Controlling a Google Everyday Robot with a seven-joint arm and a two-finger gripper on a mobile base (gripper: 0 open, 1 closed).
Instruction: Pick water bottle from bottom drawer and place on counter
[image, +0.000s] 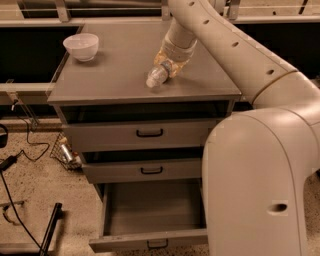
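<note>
The water bottle (157, 75) is a small clear bottle with its white cap pointing to the front left. It is tilted low over the counter (115, 70), near the counter's front middle. My gripper (168, 63) reaches down from the upper right and is part open at the bottle's rear end. I cannot tell whether the bottle touches the counter. The bottom drawer (150, 212) is pulled open below and its inside shows nothing in it.
A white bowl (81, 46) stands at the counter's back left corner. The two upper drawers (150, 132) are nearly shut. My arm's large housing (260, 190) fills the right foreground beside the open drawer. Cables and a wire basket (65, 150) lie on the floor at left.
</note>
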